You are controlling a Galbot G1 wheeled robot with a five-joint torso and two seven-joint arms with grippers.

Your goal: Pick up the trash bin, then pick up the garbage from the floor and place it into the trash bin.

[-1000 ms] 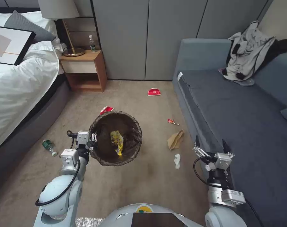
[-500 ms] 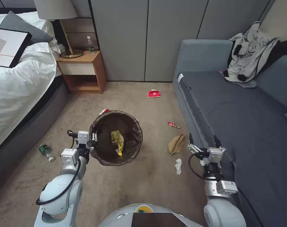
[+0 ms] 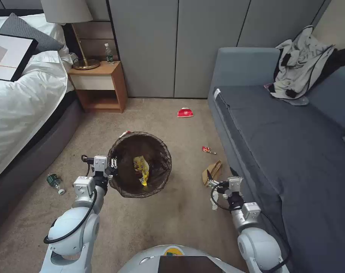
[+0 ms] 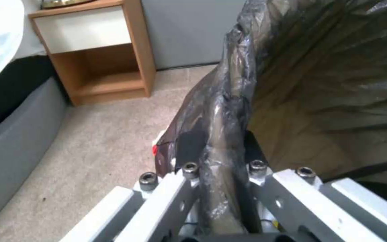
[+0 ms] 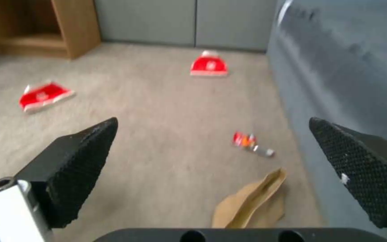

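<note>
Probably a bedroom: bed (image 3: 16, 102), nightstand (image 3: 100, 81), sofa (image 3: 293, 132).

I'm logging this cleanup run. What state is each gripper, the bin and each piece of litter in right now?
left gripper: shut on the trash bin's rim
right gripper: open, low over the tan paper bag
trash bin: held off the floor, yellow snack wrapper inside
tan paper bag: on the carpet
white tissue wad: on the carpet
red wrapper: on the carpet
red-and-white carton: on the carpet
green-labelled bottle: lying on its side

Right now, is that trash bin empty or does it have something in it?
Not empty: a yellow snack wrapper lies inside the trash bin, which the left gripper holds by its rim.
</note>
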